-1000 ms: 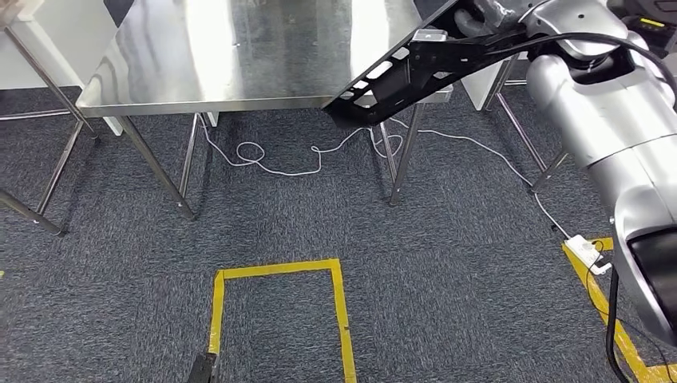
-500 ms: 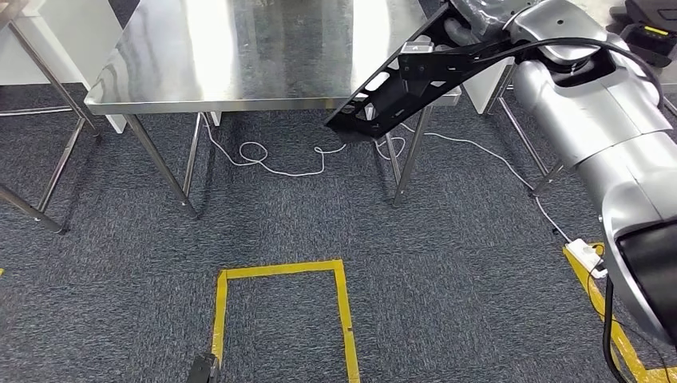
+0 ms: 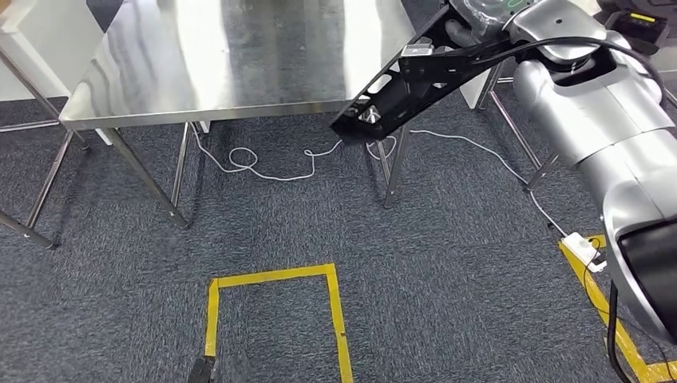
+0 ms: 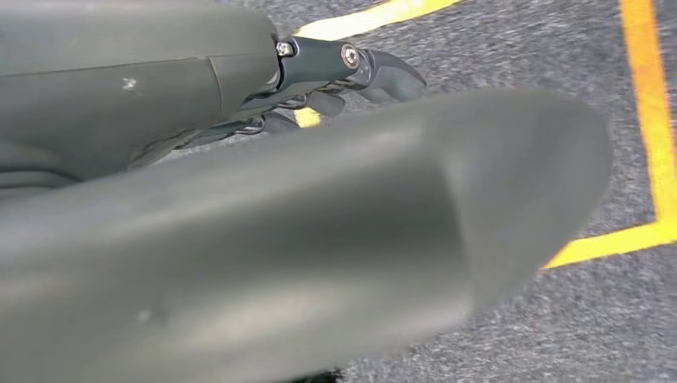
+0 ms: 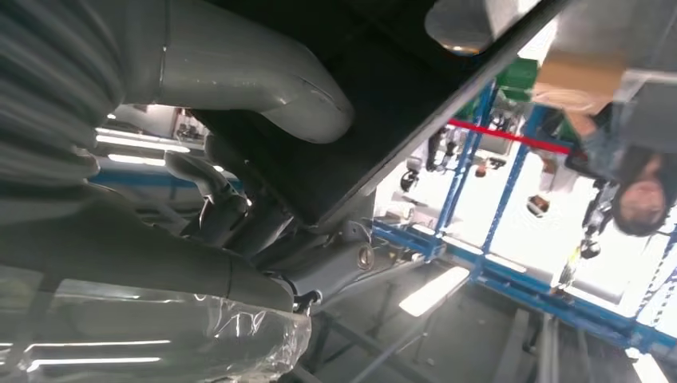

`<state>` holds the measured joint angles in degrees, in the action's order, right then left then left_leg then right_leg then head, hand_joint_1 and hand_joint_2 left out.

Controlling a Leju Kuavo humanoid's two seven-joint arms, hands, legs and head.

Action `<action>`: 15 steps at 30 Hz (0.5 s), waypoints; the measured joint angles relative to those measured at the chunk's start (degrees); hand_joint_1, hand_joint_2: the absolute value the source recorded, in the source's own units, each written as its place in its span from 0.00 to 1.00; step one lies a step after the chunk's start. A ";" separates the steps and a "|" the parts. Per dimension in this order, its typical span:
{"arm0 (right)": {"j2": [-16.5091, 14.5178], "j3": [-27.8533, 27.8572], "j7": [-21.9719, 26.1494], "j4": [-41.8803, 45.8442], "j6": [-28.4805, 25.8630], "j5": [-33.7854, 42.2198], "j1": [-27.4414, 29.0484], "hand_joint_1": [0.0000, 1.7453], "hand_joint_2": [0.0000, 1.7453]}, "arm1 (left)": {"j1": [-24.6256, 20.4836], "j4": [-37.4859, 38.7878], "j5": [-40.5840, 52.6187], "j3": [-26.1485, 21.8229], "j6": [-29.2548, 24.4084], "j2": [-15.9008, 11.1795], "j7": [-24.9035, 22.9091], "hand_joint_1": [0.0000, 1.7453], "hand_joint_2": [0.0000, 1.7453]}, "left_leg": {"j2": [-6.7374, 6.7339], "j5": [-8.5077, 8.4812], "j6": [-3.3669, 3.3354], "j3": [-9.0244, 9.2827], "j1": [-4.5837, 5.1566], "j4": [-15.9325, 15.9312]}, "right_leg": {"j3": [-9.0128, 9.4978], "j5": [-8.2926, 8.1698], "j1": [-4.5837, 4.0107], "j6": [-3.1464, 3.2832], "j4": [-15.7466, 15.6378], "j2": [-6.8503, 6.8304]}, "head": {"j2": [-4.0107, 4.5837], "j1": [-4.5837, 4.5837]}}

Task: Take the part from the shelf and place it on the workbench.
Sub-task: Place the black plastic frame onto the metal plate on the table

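Right robot hand [image 3: 463, 28] grips the black part [image 3: 399, 80] at its upper end; part slopes down over the surface's [image 3: 223, 72] front right corner, likely for set-down. Left robot hand [image 4: 351, 72] hangs floorward, fingers curled, holding nothing.

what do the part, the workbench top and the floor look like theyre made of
Part: looks like black-coated metal or hard plastic; flat, rigid, with cut slots and a matte dark finish. Which of the two, I cannot tell.
Workbench: probably stainless steel; brushed silver top with bright streaked reflections of the lights.
Floor: carpet, by its dark grey speckled, fibrous texture with no shine, marked with yellow tape.
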<state>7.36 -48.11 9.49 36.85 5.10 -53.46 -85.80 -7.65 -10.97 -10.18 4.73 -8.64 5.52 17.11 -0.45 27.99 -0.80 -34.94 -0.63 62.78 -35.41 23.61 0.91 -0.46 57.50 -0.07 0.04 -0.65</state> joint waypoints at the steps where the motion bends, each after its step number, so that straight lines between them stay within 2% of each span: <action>1: -0.13 -0.05 0.00 -0.04 -0.01 0.09 -0.06 1.00 1.00 | 0.00 0.01 0.01 -0.01 0.00 -0.01 0.00 0.00 0.00 | 0.02 1.05 0.22 -1.84 -0.08 3.09 | 0.36 0.20 0.00 0.34 -0.07 0.13 | 0.00 -0.03; 3: -0.38 -0.14 0.00 -0.16 -0.02 0.33 0.03 1.00 1.00 | 0.04 0.02 0.02 -0.01 0.01 -0.01 0.00 0.00 0.00 | 0.04 3.59 0.54 -6.31 -0.11 9.75 | 0.78 0.69 -0.19 0.96 -0.06 0.54 | 0.00 -0.11; 4: -0.47 -0.17 0.03 -0.21 -0.03 0.46 0.13 1.00 1.00 | 0.06 0.02 0.04 -0.01 0.01 -0.01 0.00 0.00 0.00 | 0.05 4.15 0.58 -8.07 -0.11 11.56 | 1.05 0.97 -0.33 1.15 -0.06 0.75 | 0.00 -0.12; 5: -0.54 -0.19 0.09 -0.25 -0.03 0.56 0.20 1.00 1.00 | 0.08 0.01 0.06 -0.01 0.02 -0.01 0.00 0.00 0.00 | 0.05 3.48 0.50 -8.87 -0.10 11.40 | 1.42 1.29 -0.48 1.25 -0.05 0.93 | 0.00 -0.13; 6: -0.58 -0.19 0.17 -0.26 -0.03 0.62 0.23 1.00 1.00 | 0.11 0.01 0.09 -0.01 0.02 -0.01 0.00 0.00 0.00 | 0.06 1.49 0.29 -8.55 -0.08 9.13 | 1.92 1.67 -0.63 1.27 -0.05 1.07 | 0.00 -0.13; 8: -0.66 -0.20 0.29 -0.29 -0.03 0.72 0.18 1.00 1.00 | 0.13 0.01 0.16 -0.01 0.03 -0.07 -0.01 0.00 0.00 | 0.17 -3.72 -0.49 -5.93 0.06 1.54 | 3.04 2.50 -0.88 1.17 -0.10 1.25 | 0.00 -0.08; 9: -0.70 -0.22 0.32 -0.30 -0.02 0.74 0.05 1.00 1.00 | 0.11 0.01 0.18 -0.01 0.03 -0.11 -0.02 0.00 0.00 | 0.25 -5.02 -0.87 -4.70 0.23 -1.67 | 3.39 2.84 -1.00 1.05 -0.15 1.33 | 0.00 -0.03; 10: -0.74 -0.26 0.33 -0.31 -0.02 0.74 -0.09 1.00 1.00 | 0.10 0.00 0.22 -0.01 0.04 -0.15 -0.03 0.00 0.00 | 0.35 -5.58 -1.24 -3.77 0.41 -3.58 | 3.56 3.12 -1.08 0.82 -0.29 1.41 | 0.00 -0.05; 13: -0.84 -0.43 0.35 -0.28 -0.02 0.63 -0.41 1.00 1.00 | 0.14 -0.04 0.34 -0.01 0.07 -0.13 -0.07 0.00 0.00 | 0.42 -5.34 -2.01 -2.17 0.59 -5.07 | 3.84 3.45 -1.52 -0.15 0.31 1.52 | 0.00 -0.25; 15: -0.79 -0.51 0.36 -0.27 -0.02 0.57 -0.71 1.00 1.00 | 0.10 -0.07 0.33 -0.02 0.06 -0.10 -0.05 0.00 0.00 | 0.38 -5.21 -2.46 -1.13 0.31 -5.48 | 2.87 4.36 -1.53 -0.44 2.77 1.27 | 0.00 -0.12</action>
<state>6.57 -48.63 9.85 36.58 5.08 -52.88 -86.51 -7.55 -11.03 -9.85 4.70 -8.58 5.43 17.06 -0.06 22.79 -3.26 -36.06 -0.32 57.30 -32.54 27.97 -0.62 -0.90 60.27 1.20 0.04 -0.77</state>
